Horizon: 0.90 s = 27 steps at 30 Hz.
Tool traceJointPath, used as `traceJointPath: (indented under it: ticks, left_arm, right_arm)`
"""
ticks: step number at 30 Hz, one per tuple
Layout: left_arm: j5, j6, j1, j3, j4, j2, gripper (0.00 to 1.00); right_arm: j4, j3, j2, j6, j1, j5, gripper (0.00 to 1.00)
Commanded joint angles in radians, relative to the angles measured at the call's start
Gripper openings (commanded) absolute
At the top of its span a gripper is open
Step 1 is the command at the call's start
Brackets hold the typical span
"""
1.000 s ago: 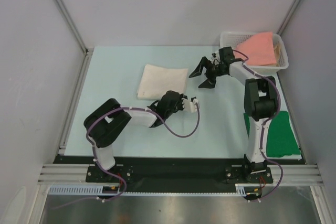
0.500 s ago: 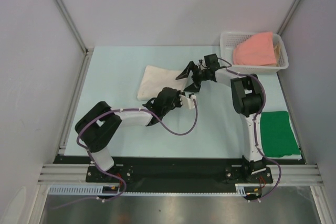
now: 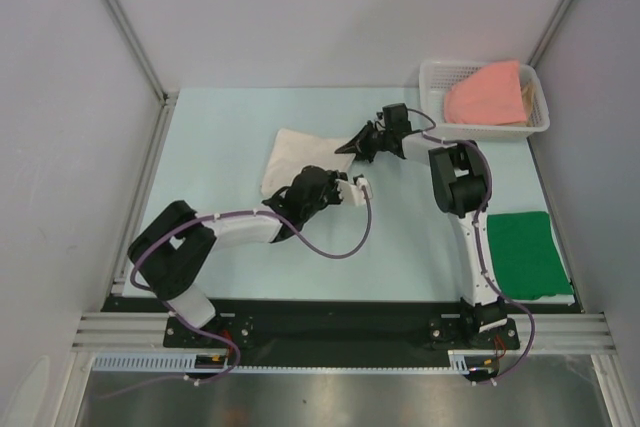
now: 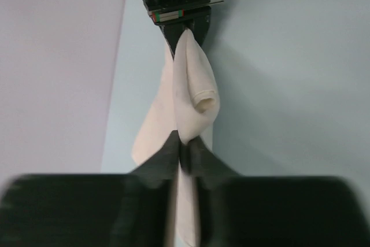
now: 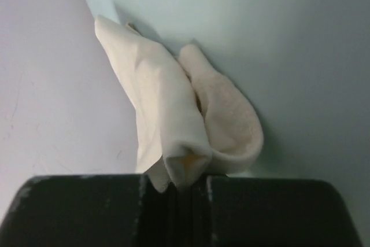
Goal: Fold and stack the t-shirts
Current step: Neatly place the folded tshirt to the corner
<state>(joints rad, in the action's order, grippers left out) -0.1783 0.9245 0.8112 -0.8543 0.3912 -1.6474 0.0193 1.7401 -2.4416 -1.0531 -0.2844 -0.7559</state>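
Left wrist shows my left gripper (image 4: 184, 150) pinching the cream-white t-shirt (image 4: 193, 88); my right gripper (image 5: 185, 188) clamps its folded corner too.

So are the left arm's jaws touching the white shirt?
Touching. The left wrist view shows the jaws shut on a fold of the white shirt, cloth pinched between them.

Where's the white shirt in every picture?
Top external: white shirt left of centre, on the table.
Left wrist: centre, pinched by the left fingers.
Right wrist: left of centre, pinched by the right fingers.
Shared landmark: the table, pale blue in all three.
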Motion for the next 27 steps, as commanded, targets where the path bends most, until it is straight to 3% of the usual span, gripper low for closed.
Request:
traceJointPath:
  ticks: [1,3,4,5,8,10,14,18,22,27]
  left_arm:
    - [0.025,-0.087,-0.001,0.017,0.003,0.08,0.23]
    - [0.039,-0.168,-0.003,0.035,-0.018,0.147,0.48]
    - [0.042,-0.197,-0.003,0.046,-0.035,0.178,0.74]
    - [0.039,-0.231,-0.001,0.058,-0.058,0.246,0.8]
    - [0.016,-0.489,-0.001,0.018,-0.247,0.361,0.83]
    - [0.026,-0.603,-0.001,0.018,-0.313,0.516,0.83]
    - [0.029,-0.982,0.002,0.043,-0.461,0.766,0.83]
    - [0.071,-1.18,0.008,0.077,-0.61,0.958,0.87]
    - [0.114,-1.236,0.008,0.113,-0.733,1.101,0.87]
    - [0.171,-1.214,0.008,0.133,-0.764,1.181,0.87]
  right_arm:
    - [-0.023,0.049,-0.017,0.014,-0.021,0.035,0.0]
    - [0.053,-0.002,0.077,0.082,-0.032,0.134,0.0]
    - [0.108,-0.032,0.117,0.146,-0.041,0.177,0.0]
    - [0.149,-0.08,0.207,0.18,-0.048,0.273,0.0]
    - [0.275,-0.172,0.337,0.231,-0.067,0.447,0.0]
    - [0.347,-0.272,0.461,0.231,-0.068,0.527,0.0]
    - [0.468,-0.416,0.645,0.239,-0.05,0.725,0.0]
    - [0.576,-0.543,0.805,0.239,0.02,0.845,0.0]
    - [0.659,-0.625,0.979,0.255,0.134,0.914,0.0]
    - [0.798,-0.568,1.027,0.252,0.264,1.03,0.0]
